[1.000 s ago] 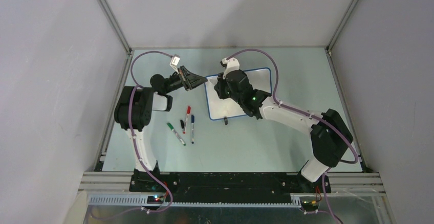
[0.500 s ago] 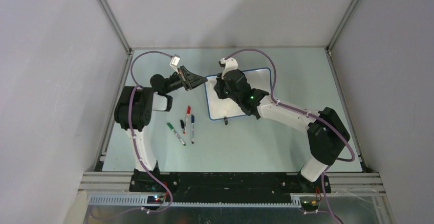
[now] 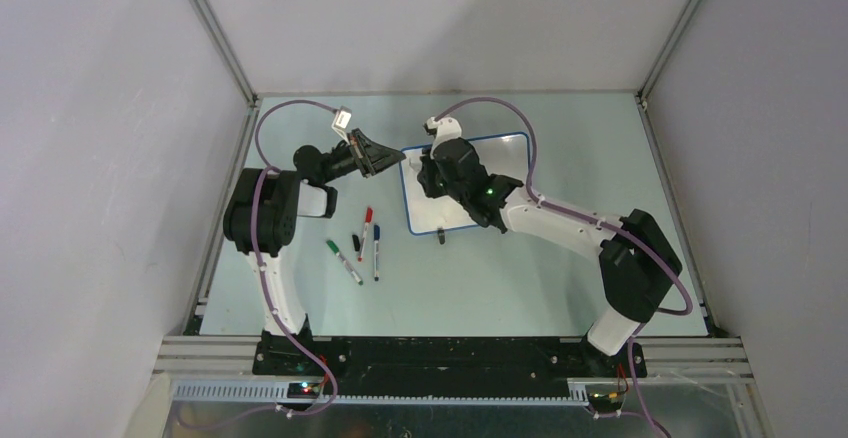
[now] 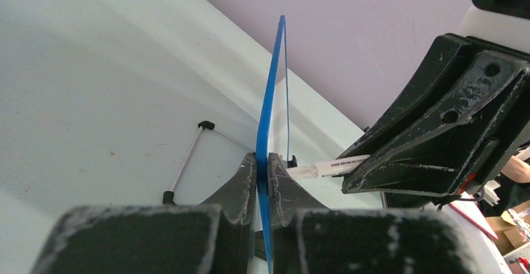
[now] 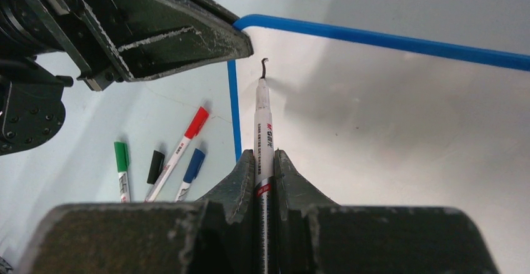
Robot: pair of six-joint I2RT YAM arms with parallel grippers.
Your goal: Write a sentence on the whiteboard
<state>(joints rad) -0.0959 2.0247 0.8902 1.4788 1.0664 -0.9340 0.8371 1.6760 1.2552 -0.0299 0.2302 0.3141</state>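
The whiteboard (image 3: 505,161) stands propped up on the table, white with a thin blue rim (image 4: 270,114). My left gripper (image 3: 398,161) is shut on its left edge, and the wrist view shows the rim pinched between the jaws of the left gripper (image 4: 262,156). My right gripper (image 3: 432,165) hovers over the board's upper left corner, shut on a white marker (image 5: 265,130). The marker tip touches the whiteboard (image 5: 387,117) just inside that corner. The only writing in view is a short hooked black stroke (image 5: 265,66) at the tip. The same marker (image 4: 331,166) also shows in the left wrist view.
Left of the board lie a green marker (image 3: 343,261), a red marker (image 3: 365,230), a blue marker (image 3: 376,251) and a black cap (image 3: 356,242). A small black foot (image 3: 441,237) sticks out below the board's lower edge. Grey enclosure walls stand on three sides.
The right arm has shifted slightly left over the board's upper left corner. The left arm and the board have not moved.
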